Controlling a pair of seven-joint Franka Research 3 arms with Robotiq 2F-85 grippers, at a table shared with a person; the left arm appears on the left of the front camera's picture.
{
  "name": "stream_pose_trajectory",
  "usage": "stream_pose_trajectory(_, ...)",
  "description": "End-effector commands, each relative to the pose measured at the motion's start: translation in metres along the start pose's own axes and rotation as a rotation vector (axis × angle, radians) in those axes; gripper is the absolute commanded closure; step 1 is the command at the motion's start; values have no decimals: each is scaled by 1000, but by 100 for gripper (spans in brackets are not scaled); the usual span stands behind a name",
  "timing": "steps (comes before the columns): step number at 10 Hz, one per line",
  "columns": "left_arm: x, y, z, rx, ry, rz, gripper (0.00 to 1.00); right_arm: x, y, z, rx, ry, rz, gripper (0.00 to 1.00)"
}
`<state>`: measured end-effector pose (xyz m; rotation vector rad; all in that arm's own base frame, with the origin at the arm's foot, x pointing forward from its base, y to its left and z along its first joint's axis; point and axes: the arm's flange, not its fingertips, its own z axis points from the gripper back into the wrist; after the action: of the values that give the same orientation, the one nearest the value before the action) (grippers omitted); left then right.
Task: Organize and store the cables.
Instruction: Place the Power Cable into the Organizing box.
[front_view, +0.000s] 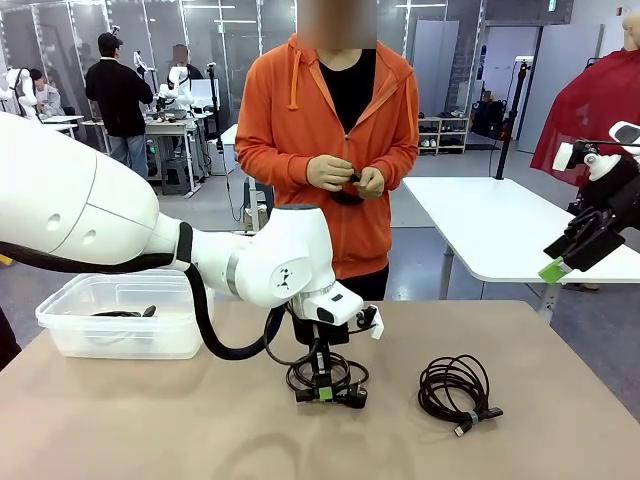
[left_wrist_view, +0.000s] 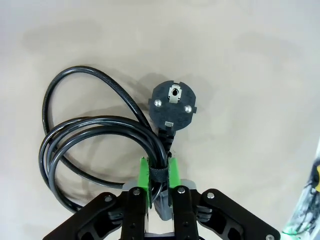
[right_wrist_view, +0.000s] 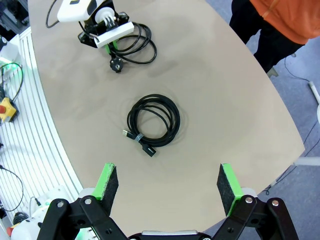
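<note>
We clamp the left end effector (left_wrist_view: 159, 172) on the plug cable (left_wrist_view: 173, 105), worktop (front_view: 200, 430) centre | second cable (right_wrist_view: 172, 122) at its 3 o'clock, untouched | bin (front_view: 115, 340) at 9 o'clock seems to hold one | right end effector (right_wrist_view: 167, 170) wide, empty

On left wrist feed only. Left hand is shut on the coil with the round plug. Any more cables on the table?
Observer: One. A second coil lies on the table, to the robot's right of the held coil.
Operator: Where do they get stored?
Observer: A clear plastic bin sits at the table's left end, with something dark, likely a cable, inside.
Operator: Right hand?
Observer: The right hand is open, raised near the table's right side, holding nothing.
</note>
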<state>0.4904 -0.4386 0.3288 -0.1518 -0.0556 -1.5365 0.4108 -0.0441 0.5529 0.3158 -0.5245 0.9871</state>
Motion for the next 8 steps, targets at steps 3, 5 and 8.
stream_pose_trajectory(3,-8,7,72,-50,-38,-27,100,0,0,0,3,-2,1,0)
stream_pose_trajectory(5,-13,7,99,-23,0,-51,100,0,0,0,3,-2,1,0)
stream_pose_trajectory(8,-17,6,136,32,27,-117,100,0,0,0,3,-2,1,0)
